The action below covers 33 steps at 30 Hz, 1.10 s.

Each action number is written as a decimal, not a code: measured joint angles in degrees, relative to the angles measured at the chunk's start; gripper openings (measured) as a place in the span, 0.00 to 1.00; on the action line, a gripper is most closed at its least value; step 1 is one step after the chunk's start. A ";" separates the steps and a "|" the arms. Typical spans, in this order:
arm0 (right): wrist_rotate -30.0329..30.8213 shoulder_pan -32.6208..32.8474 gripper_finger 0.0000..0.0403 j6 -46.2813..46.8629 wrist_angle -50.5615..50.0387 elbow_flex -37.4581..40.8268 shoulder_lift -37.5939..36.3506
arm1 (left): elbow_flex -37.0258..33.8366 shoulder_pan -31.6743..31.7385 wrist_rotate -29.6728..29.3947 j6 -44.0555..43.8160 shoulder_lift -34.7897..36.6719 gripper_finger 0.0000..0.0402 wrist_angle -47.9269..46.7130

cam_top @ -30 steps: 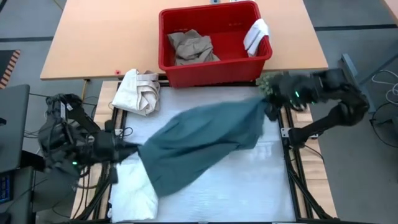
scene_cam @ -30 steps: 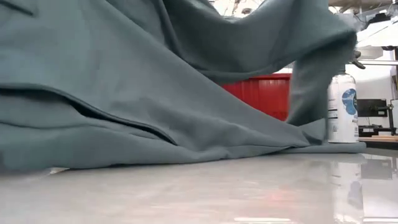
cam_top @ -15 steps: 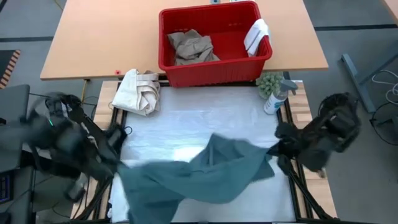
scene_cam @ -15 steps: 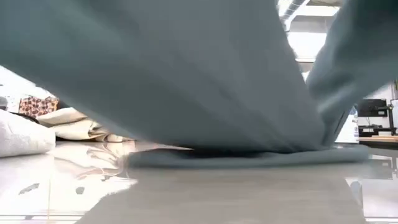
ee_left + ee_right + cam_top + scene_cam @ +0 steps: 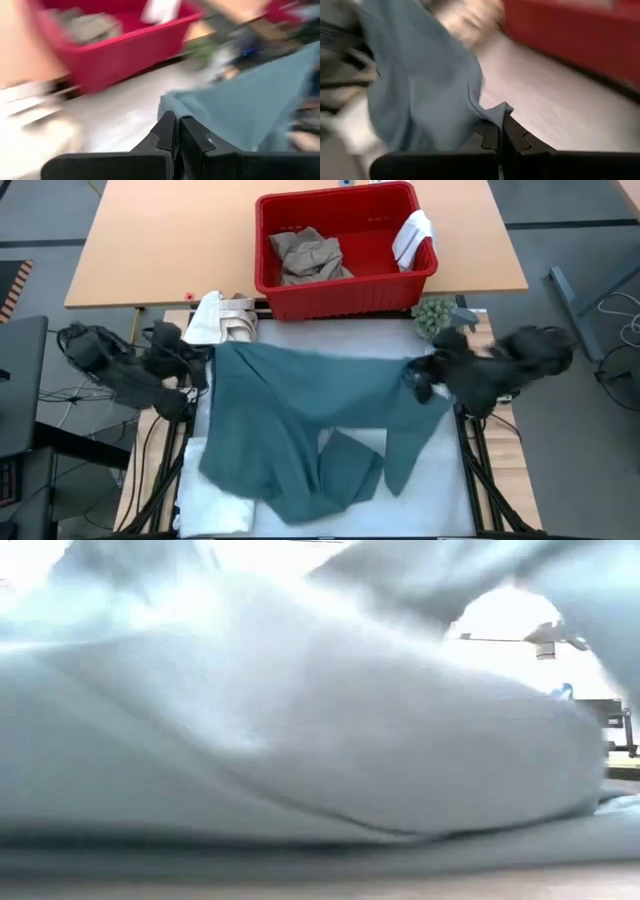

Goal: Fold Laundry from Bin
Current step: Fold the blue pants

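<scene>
A large teal-green garment [image 5: 300, 420] hangs spread across the white bench [image 5: 350, 340], stretched between the two arms along its far edge. From that taut edge the cloth falls toward the near side in loose folds, with two long flaps drooping at the near middle and near right, and its near-left part lying over a white towel [image 5: 215, 505]. In the low view the garment [image 5: 300, 740] fills almost the whole picture.

The left gripper [image 5: 195, 360] is at the bench's left edge, its fingers [image 5: 167, 132] pressed together on a corner of the garment [image 5: 250, 105]. The right gripper [image 5: 420, 375] is at the right edge, its fingers [image 5: 492, 132] likewise pinching a corner of the cloth [image 5: 420, 85].

The red bin [image 5: 345, 290] stands at the far side, straddling the wooden table behind. Inside it lie tan trousers [image 5: 308, 255] on the left and a small white cloth [image 5: 412, 235] draped at the right wall. A cream canvas bundle [image 5: 228, 318] sits just left of the bin, lower than the garment's far-left corner.
</scene>
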State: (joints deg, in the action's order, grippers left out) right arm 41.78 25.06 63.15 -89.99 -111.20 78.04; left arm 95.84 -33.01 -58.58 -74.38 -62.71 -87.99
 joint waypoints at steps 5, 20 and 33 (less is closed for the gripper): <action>-14.96 -16.28 0.05 -0.09 -0.15 17.09 -1.78 | -13.79 7.98 7.15 2.95 3.69 0.00 6.60; -20.98 -48.27 0.05 -19.18 5.44 36.51 -1.90 | -46.90 35.52 17.84 21.94 8.37 0.00 32.20; -23.05 -62.34 0.28 -37.82 19.73 41.64 -1.84 | -53.47 54.91 29.06 48.28 5.83 0.20 57.67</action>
State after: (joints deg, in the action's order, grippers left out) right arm 18.73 -37.27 25.33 -70.26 -69.56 76.20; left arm 42.37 21.90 -29.52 -26.11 -56.88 -30.32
